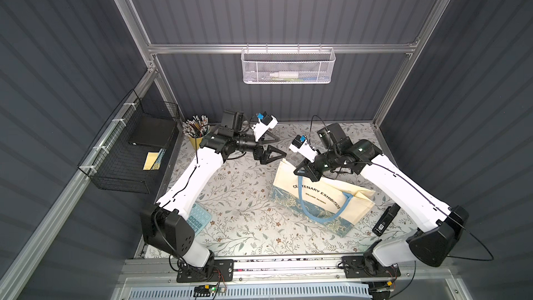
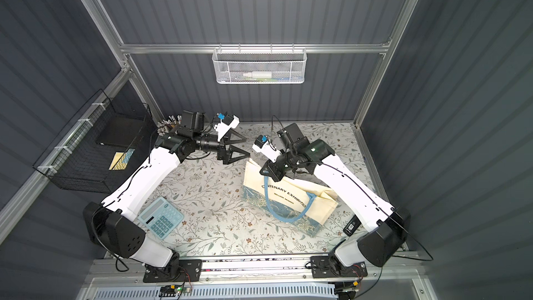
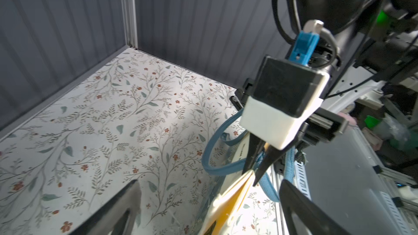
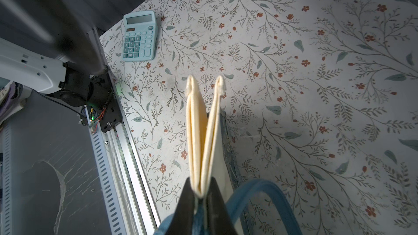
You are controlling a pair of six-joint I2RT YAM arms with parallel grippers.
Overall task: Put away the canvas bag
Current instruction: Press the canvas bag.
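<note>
The step in hand looks like the pick-up. The right pincer (image 1: pixel 302 173) is clamped on the folded top rim of the canvas bag (image 1: pixel 326 197), a little in from its left corner. The right wrist view shows the cream folds pinched between the black fingers (image 4: pixel 187 196). That corner is raised, while the rest of the bag hangs down from the grip, right of centre, with a blue rope handle (image 1: pixel 302 206) looping over its print. The left pincer (image 1: pixel 282 147) hangs wide open and empty, near the raised corner but apart from it. Next it probably needs a second hold on the rim, so the limp cloth lifts evenly toward storage, perhaps the black wire basket (image 1: pixel 127 151) on the left.
</note>
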